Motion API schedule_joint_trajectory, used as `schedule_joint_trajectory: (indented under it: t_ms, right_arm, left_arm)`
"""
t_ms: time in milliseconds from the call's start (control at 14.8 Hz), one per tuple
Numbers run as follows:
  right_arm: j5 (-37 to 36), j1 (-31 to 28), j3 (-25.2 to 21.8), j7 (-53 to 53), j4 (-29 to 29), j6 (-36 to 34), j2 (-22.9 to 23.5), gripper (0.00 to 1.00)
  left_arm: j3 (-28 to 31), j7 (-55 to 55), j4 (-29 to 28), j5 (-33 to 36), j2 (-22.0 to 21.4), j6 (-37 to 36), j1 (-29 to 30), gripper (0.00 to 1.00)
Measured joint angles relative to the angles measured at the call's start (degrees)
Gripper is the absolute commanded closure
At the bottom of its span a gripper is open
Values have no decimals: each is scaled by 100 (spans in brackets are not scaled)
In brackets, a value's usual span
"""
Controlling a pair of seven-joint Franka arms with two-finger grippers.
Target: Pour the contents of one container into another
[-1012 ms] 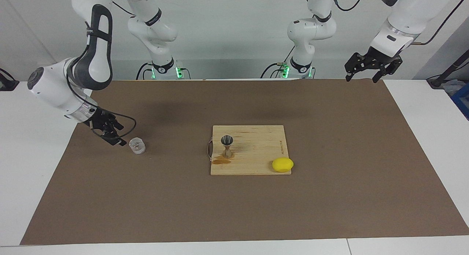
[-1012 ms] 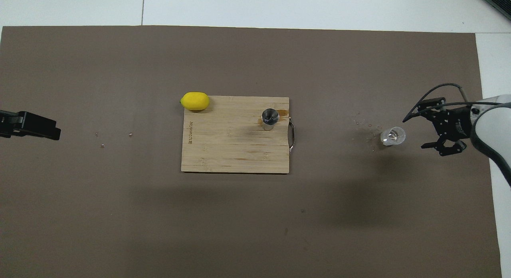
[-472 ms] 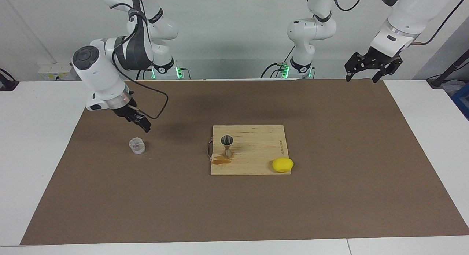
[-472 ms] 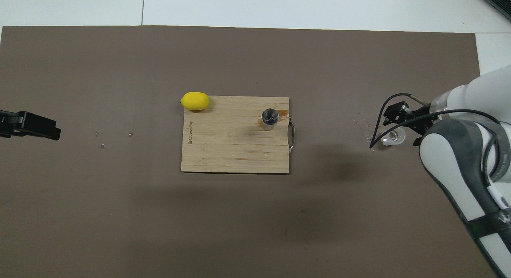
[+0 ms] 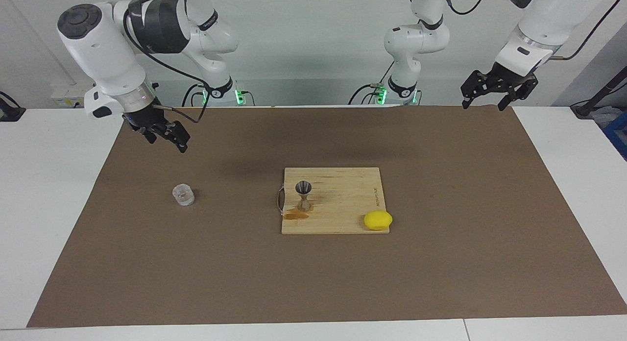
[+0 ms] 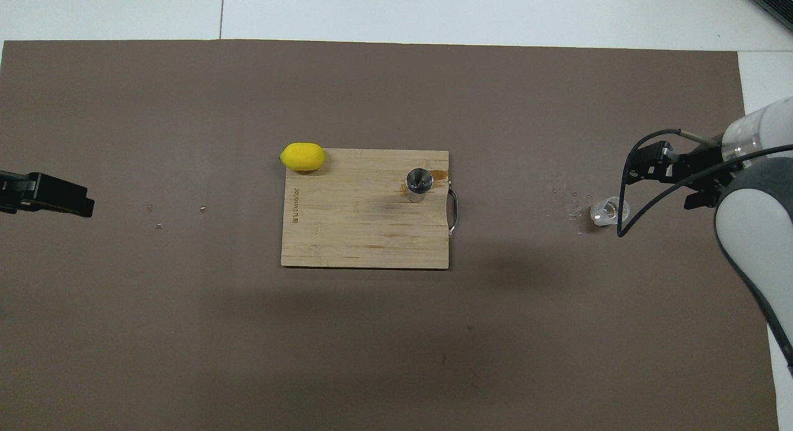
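On the brown mat toward the right arm's end stands the glass cup [image 5: 183, 195], upright and untouched. Raised clear of it in the facing view, the right gripper [image 5: 164, 133] hangs spread and empty; overhead it seems beside the cup. Nearby, the jigger [image 5: 303, 196] stands on the cutting board [image 5: 343, 204]. Parked at its own end, the left gripper [image 5: 492, 93] waits, open, empty.

Glass cup [image 5: 183, 194], jigger [image 5: 303, 196] upright, apart

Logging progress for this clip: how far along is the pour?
It looks done: the glass cup stands alone on the mat, and a brown puddle lies by the jigger on the cutting board. Nothing is in hand: the right gripper hangs open above the mat, and the left gripper waits open. Nothing visible remains.
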Motion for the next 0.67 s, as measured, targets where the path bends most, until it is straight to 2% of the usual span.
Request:
schedule_joint_trajectory:
  t_ms: [337,675]
  right_arm:
    - [-301,1,41,-252,390,-519,-59,0]
    - [-200,2,77,-351,19,-638,-331,0]
  left_arm:
    - [0,0,0,0,0,0,0,0]
    - [0,0,0,0,0,0,0,0]
